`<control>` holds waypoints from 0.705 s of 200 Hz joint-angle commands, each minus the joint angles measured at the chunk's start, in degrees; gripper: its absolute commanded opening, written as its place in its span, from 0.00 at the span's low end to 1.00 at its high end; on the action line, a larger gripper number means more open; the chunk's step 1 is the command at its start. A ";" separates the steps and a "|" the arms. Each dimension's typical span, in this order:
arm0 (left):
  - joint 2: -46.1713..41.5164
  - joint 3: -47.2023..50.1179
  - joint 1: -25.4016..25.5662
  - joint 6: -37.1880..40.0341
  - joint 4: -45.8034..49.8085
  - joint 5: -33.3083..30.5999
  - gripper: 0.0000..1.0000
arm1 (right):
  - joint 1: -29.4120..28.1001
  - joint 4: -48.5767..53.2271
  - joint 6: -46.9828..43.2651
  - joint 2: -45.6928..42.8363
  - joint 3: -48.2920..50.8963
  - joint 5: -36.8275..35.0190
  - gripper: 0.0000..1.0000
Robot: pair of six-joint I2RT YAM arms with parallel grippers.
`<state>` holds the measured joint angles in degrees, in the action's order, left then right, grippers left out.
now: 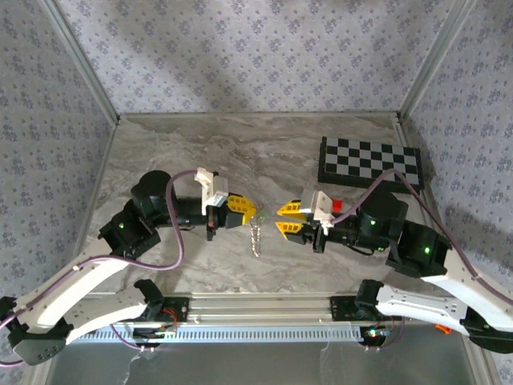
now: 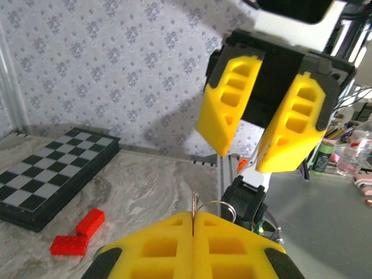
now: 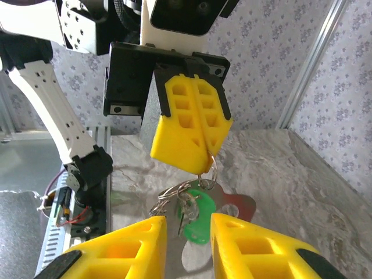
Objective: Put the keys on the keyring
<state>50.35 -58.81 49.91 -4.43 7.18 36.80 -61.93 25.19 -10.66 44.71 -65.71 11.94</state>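
My left gripper [image 1: 250, 210] [image 2: 193, 216] is shut on a thin silver keyring [image 2: 195, 203] [image 3: 211, 170], and holds it above the table. From the ring hangs a bunch: a bright green key piece [image 3: 200, 216], silver metal keys and smaller rings [image 3: 168, 196], dangling as a silvery strand [image 1: 256, 234]. My right gripper [image 1: 280, 218] [image 3: 187, 222] faces the left one a short gap away, open, its fingers just short of the hanging green piece without touching it. In the left wrist view the right gripper [image 2: 241, 160] hangs just beyond the ring, jaws apart.
A folded chessboard [image 1: 370, 163] [image 2: 52, 174] lies at the back right. Red bricks [image 2: 78, 235] [image 1: 337, 204] lie on the marble tabletop near it. An aluminium rail [image 1: 256, 306] runs along the near edge, and patterned walls close in three sides.
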 commanded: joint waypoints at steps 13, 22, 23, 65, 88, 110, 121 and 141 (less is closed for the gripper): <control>-1.01 -1.50 0.84 -0.89 -6.19 3.63 0.00 | 0.63 -5.74 4.53 0.82 -1.17 4.29 0.27; -1.16 -1.32 1.15 -0.93 -7.02 3.57 0.00 | 0.76 -6.18 4.89 1.33 -1.39 4.55 0.27; -1.14 -1.36 1.20 -0.93 -7.10 3.56 0.00 | 0.80 -6.19 4.92 1.34 -1.37 4.61 0.27; -1.25 -1.01 2.63 -0.48 -9.06 2.41 0.00 | 3.24 -13.05 10.48 2.21 0.96 8.84 0.26; -1.37 -1.13 3.34 0.07 -9.46 1.70 0.00 | 4.95 -15.29 12.46 2.09 2.01 10.51 0.26; -1.30 -1.38 3.62 0.38 -9.07 1.46 0.00 | 5.66 -15.67 13.03 1.91 2.61 10.99 0.25; -1.22 -1.60 3.62 0.47 -8.79 1.44 0.00 | 5.92 -15.41 13.03 1.93 2.76 11.13 0.25; -1.22 -1.69 3.75 0.72 -8.49 1.26 0.00 | 6.32 -15.10 13.12 2.01 3.11 12.07 0.25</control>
<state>50.24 -58.81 53.06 -4.58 1.26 37.69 -56.25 11.97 0.89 47.24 -63.33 22.09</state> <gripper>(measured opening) 0.045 0.251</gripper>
